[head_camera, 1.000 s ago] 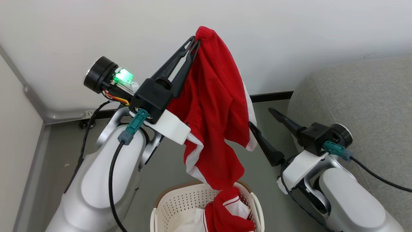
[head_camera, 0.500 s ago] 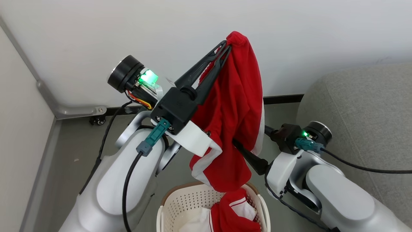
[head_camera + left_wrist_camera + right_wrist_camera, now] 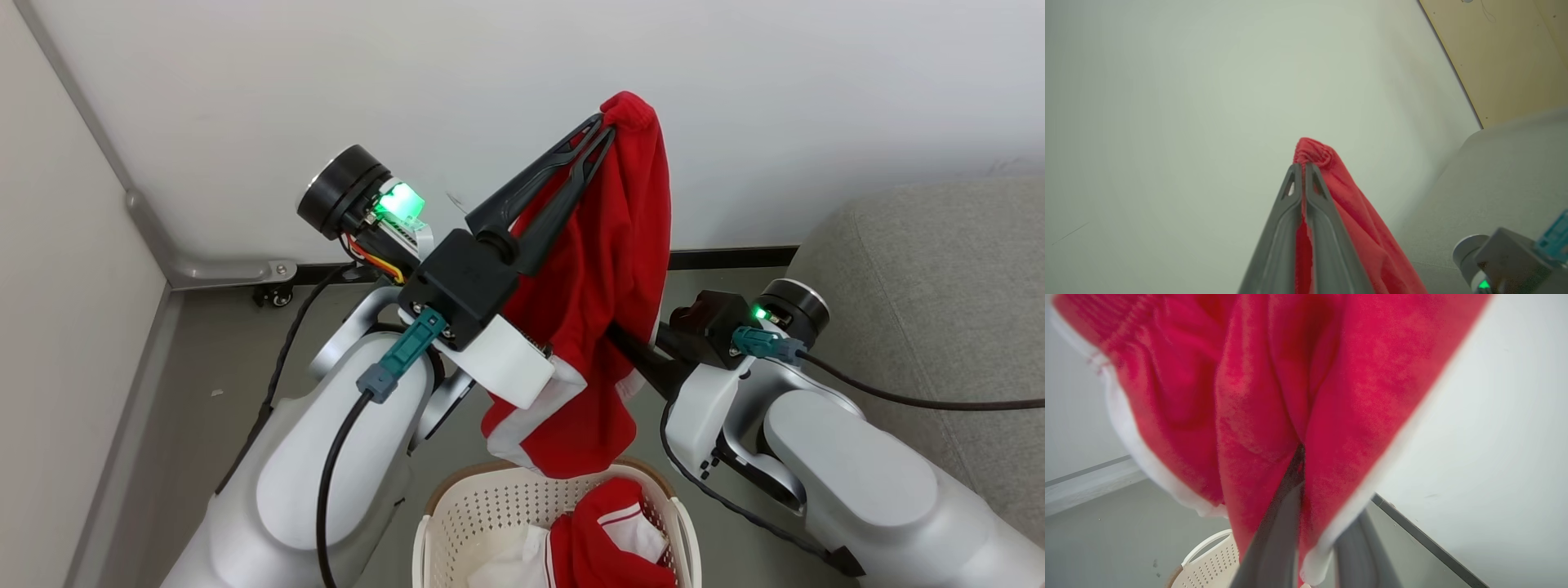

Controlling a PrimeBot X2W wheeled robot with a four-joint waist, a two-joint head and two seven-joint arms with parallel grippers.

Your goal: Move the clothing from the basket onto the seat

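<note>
Garment (image 3: 608, 269) hanging over basket (image 3: 454, 523)
Raised left hand (image 3: 608, 128) pinches its top tight; right hand (image 3: 1323, 506) pokes into the lower folds, grip unclear.

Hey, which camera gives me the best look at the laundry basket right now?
The head view: the basket sits at the bottom, with its brown rim, perforated side and a red garment inside. The right wrist view catches a corner of it below the hanging garment. The left wrist view faces the room wall.
</note>
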